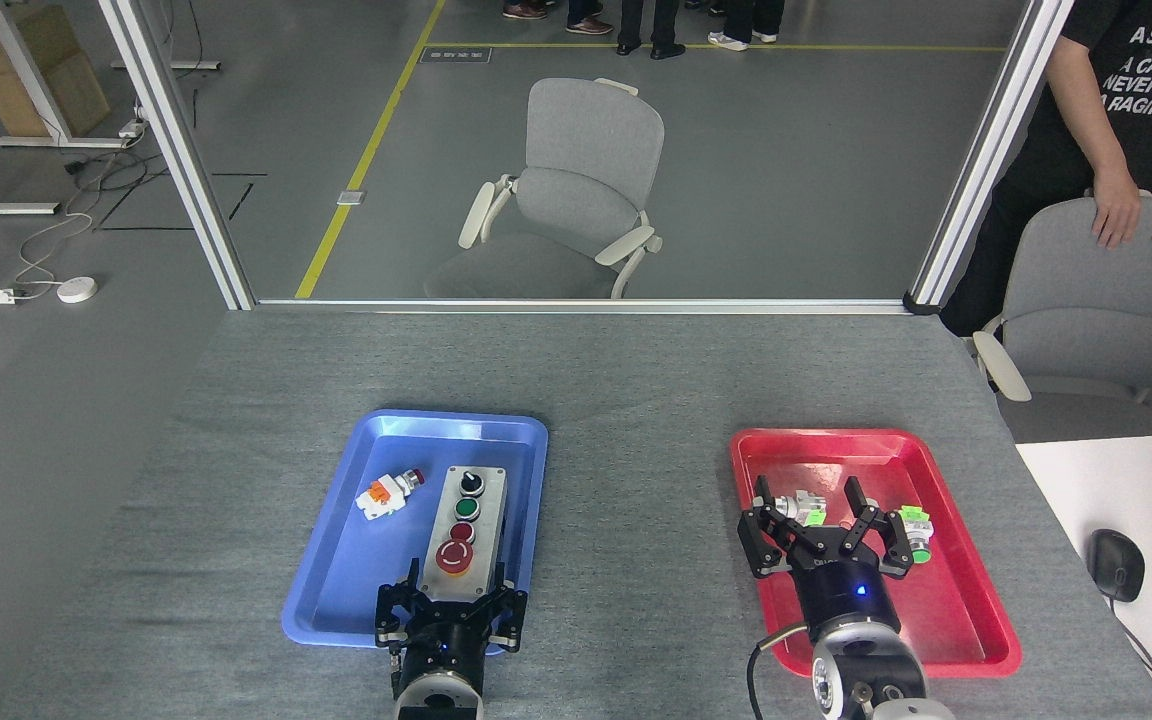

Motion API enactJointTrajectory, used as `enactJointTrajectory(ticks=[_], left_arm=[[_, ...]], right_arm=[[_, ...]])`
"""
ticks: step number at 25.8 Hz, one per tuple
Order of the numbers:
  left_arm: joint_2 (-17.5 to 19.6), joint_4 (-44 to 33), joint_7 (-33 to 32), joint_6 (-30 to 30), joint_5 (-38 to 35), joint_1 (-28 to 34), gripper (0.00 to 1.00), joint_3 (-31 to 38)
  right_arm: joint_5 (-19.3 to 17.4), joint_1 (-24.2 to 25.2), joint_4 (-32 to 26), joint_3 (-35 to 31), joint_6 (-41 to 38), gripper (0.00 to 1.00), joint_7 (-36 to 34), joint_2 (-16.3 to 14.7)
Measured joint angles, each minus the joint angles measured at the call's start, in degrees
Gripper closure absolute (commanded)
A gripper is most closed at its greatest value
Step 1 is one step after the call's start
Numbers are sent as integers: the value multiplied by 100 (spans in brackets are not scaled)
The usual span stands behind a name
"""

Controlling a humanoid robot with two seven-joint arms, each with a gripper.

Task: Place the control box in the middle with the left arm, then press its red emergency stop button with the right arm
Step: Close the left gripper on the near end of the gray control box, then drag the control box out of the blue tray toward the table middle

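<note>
The control box [464, 537] lies lengthwise in the blue tray [336, 570], right of a small white-orange switch part [388, 491]; its big red button [455, 557] is nearest the robot. The left gripper [453, 603] stands open, fingers straddling the box's near end. The right gripper [818, 518] hangs open over the red tray [966, 600], which holds two green-tipped parts [916, 528]. The middle [636, 520] is bare felt. A person's [1126, 110] shirt partly reads "A CALM", "NEVER AFRAID".

A blue tray [336, 590] and red tray [976, 620] sit on the bench [636, 380]; grey chair [576, 190] beyond; black mouse [1116, 565] at right
</note>
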Motion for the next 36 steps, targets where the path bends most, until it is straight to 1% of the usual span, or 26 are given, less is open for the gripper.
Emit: enactJointTrajectory(ticks=[10,11,13,15,16,20,21,26,32,36], left_arm=[[57,420,85,-52,264,-297,2,1],[65,461,103,-54,272,-332,3,0],[74,568,106,-61,282,-389,9,0],[90,648,106,-74,285,-464,22,-4],[97,675,106,-75,285,-487,35,-6],[134,728,110,-92,234,-534,96,-34],[151,729,111,-92,226,-536,100,-40],[195,622,108,-96,252,-535,100,-39],[259,14,118,-162,278,-467,100,-39],[132,-325,45,-207,265,-437,100,-198]], right_arm=[[9,107,-6,-6,9,3,25,47],[9,107,-4,-10,9,3,25,43],[9,92,-2,-13,9,3,25,38],[9,83,0,-15,9,3,31,36],[8,80,-1,-14,10,3,35,31],[7,89,-1,-31,-3,3,55,22],[5,91,2,-65,-24,3,42,27],[2,79,87,-222,-111,3,-45,52],[56,89,106,-262,-175,3,-66,123],[86,84,93,-262,-174,3,-66,139]])
